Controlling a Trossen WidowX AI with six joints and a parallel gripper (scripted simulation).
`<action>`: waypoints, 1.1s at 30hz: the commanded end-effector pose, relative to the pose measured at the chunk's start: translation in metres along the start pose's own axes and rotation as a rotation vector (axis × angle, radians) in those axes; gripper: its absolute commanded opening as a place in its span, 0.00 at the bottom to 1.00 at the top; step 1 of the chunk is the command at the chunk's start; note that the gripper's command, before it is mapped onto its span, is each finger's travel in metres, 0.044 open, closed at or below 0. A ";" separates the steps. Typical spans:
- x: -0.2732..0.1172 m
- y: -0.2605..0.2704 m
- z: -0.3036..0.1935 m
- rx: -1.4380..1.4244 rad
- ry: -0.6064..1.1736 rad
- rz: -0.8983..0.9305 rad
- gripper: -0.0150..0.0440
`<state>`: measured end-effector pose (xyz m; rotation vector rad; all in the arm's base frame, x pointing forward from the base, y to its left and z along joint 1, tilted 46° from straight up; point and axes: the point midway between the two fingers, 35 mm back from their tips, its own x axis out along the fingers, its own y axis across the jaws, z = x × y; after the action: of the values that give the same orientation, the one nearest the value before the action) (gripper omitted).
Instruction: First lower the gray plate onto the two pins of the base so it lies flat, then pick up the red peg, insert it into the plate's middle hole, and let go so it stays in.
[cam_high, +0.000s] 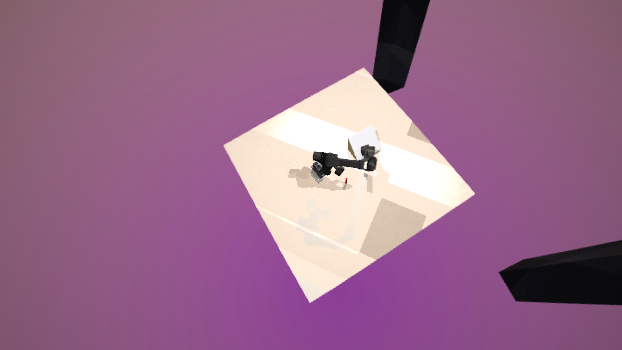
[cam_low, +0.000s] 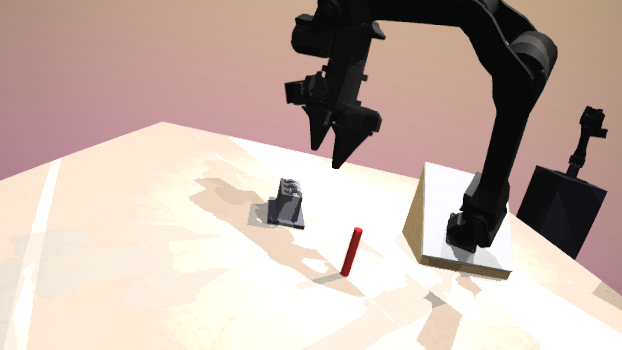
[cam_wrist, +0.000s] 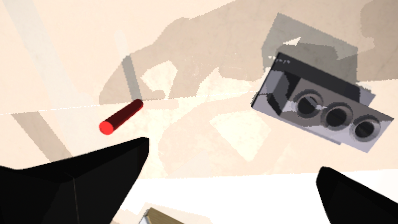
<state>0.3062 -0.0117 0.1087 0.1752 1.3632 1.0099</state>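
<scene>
The gray plate (cam_low: 289, 206) (cam_wrist: 327, 96), a thick block with three holes on top, stands on the base (cam_low: 272, 211) (cam_wrist: 272, 82). It looks about level. The pins cannot be made out, and whether it is fully down cannot be told. The red peg (cam_high: 346, 179) (cam_low: 351, 252) (cam_wrist: 122, 116) stands upright on the table, apart from the base. My gripper (cam_low: 325, 158) (cam_wrist: 231, 159) is open and empty, high above the table. In the wrist view, the peg is beyond the left fingertip and the plate is beyond the right one.
The arm is mounted on a white-topped wedge block (cam_high: 364, 137) (cam_low: 440, 215) right of the peg in the exterior view. A dark box (cam_low: 560, 210) with a small arm-like shape on it stands behind. Shadows and bright patches cross the table (cam_high: 280, 200) (cam_low: 150, 190).
</scene>
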 end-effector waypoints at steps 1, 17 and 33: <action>0.000 0.068 -0.016 0.766 -0.018 0.013 1.00; 0.008 0.108 -0.031 1.330 -0.010 0.035 1.00; 0.014 0.109 -0.031 1.361 -0.007 0.036 1.00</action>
<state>0.2263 0.0438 0.1621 1.1693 1.8296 -0.0222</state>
